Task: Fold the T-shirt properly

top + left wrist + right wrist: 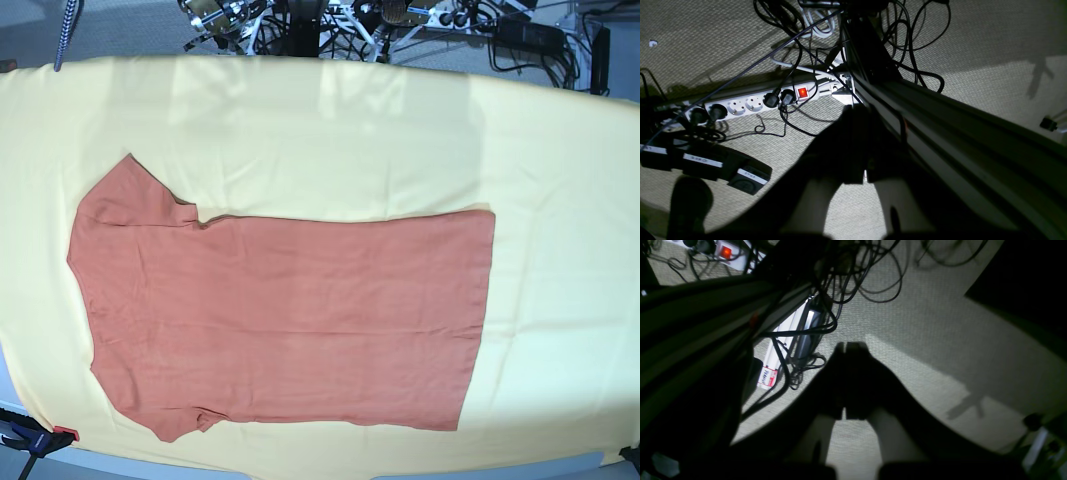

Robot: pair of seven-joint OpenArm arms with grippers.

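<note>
Yellow cloth [560,180] is covering our bench, the T-shirt [290,320] is lying flat, and our left end effector [864,143] and right end effector [844,380] are hanging closed, empty.

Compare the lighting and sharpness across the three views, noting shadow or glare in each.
Base view: bright, even, sharp; faint pale sheen on the yellow cloth above the T-shirt. Left wrist view: dim, the left gripper a black silhouette, the red power-strip switch glowing. Right wrist view: darker, softly blurred, heavy shadow around the right gripper.
</note>
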